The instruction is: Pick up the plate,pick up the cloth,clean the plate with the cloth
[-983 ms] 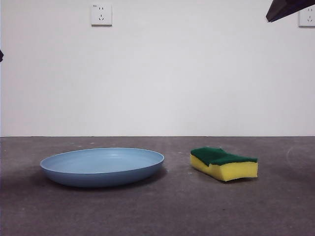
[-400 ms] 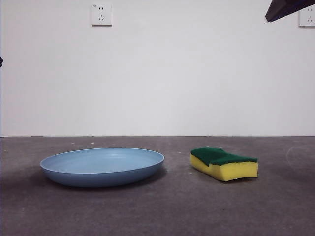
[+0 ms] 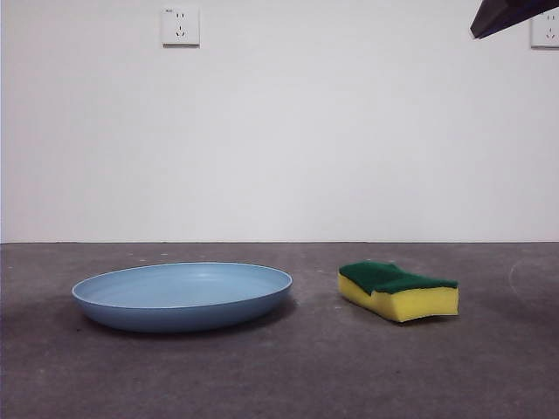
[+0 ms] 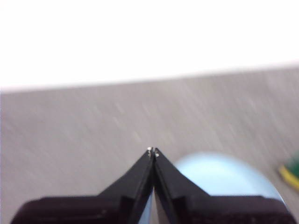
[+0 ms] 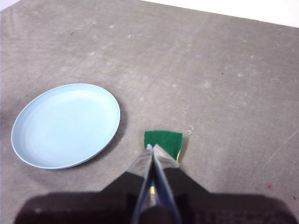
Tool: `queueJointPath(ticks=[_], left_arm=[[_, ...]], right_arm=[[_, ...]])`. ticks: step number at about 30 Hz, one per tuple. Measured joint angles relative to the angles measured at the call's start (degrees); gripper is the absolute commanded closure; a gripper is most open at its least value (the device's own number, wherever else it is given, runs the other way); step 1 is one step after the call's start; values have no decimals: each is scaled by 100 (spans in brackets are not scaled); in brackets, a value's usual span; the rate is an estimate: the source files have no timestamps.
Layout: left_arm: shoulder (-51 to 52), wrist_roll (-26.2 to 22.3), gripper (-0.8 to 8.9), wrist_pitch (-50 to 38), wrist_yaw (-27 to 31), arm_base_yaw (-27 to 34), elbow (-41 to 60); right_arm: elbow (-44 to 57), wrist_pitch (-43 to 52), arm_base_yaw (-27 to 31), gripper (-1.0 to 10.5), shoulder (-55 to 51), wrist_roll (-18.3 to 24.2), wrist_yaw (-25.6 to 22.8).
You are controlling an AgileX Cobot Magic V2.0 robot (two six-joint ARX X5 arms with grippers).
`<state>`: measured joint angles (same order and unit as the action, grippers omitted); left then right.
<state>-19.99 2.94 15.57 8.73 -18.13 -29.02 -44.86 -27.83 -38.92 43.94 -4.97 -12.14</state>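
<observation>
Plate [image 3: 182, 297] flat on the table [image 3: 297, 375] at left, sponge [image 3: 398, 291] just right of it, apart; neither has shifted. Left gripper [image 4: 153, 151] pinched closed above the plate. Right gripper [image 5: 151, 148] closed, hanging over the sponge. Nothing grasped yet.

Grey table [image 3: 279, 375] carries plate [image 3: 182, 295] and sponge [image 3: 397, 291], apart.

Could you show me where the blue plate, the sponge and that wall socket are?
plate [image 3: 182, 297], front view: its inner surface.
sponge [image 3: 397, 289], front view: its green top.
wall socket [image 3: 180, 26], front view: middle of its faceplate.
</observation>
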Motion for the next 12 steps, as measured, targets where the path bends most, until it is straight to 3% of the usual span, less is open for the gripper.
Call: queueJointPath(ticks=[6,12], left_arm=[[647,-59,817,-437,-203,833,787],[1093,-83,817,-922,-470,1272,1851]], right_arm=[[0,0,0,946,0,0,2],[0,0,0,946,0,0,0]])
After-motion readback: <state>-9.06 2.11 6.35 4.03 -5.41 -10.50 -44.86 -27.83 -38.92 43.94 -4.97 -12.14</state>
